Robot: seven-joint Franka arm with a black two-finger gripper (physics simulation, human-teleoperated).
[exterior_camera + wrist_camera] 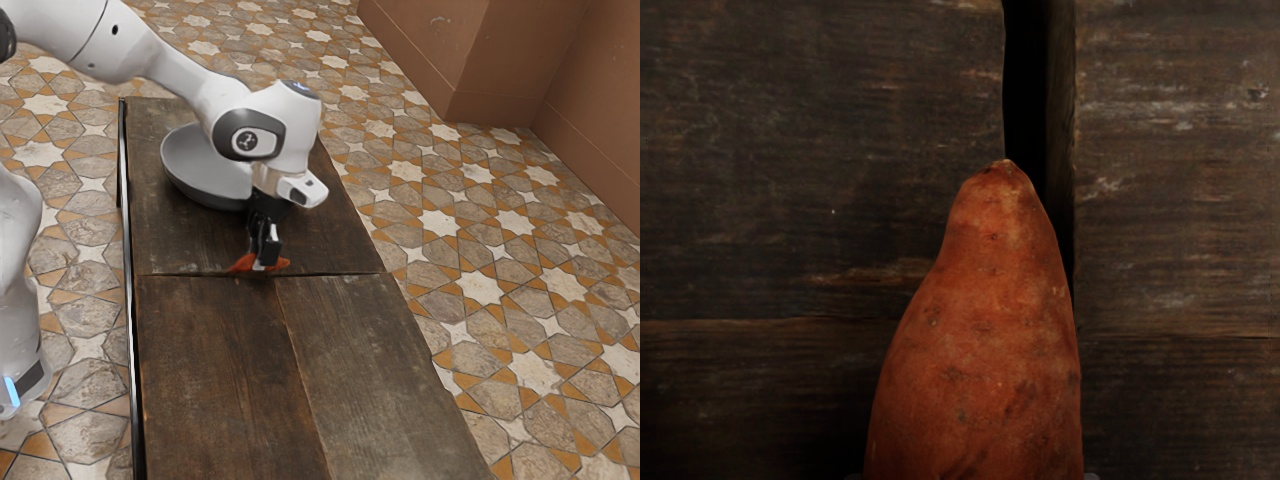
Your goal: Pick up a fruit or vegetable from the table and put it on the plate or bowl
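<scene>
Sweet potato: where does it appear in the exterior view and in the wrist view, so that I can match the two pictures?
Exterior view: the sweet potato lies on the wooden table, under the gripper, right at the gap between the planks.
Wrist view: the sweet potato is just under the hand, its narrow tip beside that gap.
Shared landmark: the gap between the planks.

Sweet potato (980, 350) over dark planks (790, 200), its tip seemingly beside a gap (1025, 90).

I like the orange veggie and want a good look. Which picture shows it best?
The wrist view: the sweet potato looks big there, with its pointy tip and spotted skin. In the exterior view it is just small orange bits poking out under the hand.
</scene>
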